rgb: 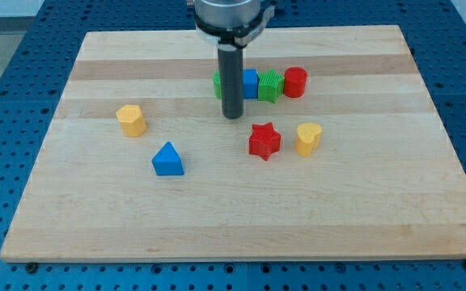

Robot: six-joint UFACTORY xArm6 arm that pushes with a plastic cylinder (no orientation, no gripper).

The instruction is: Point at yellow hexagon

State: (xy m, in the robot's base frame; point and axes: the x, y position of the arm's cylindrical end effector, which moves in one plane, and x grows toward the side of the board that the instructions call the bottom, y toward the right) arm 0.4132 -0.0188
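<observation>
A: What sits nearest the view's bottom on the pale wooden surface (pixel 241 218)?
B: The blue triangle block (pixel 167 159), then the red star block (pixel 264 141) and yellow heart block (pixel 307 138).
A: The yellow hexagon block (pixel 131 120)?
B: View's left, well apart from my tip (pixel 232 116).
A: Farther?
B: A row behind the rod: green block (pixel 218 83), blue cube (pixel 250 83), another green block (pixel 271 85), red cylinder (pixel 295 82). There's no claw

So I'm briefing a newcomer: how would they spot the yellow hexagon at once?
Start at the wooden board and look to the view's left half. The yellow hexagon stands alone there, up-left of the blue triangle. The other yellow block is heart-shaped, beside the red star.
</observation>
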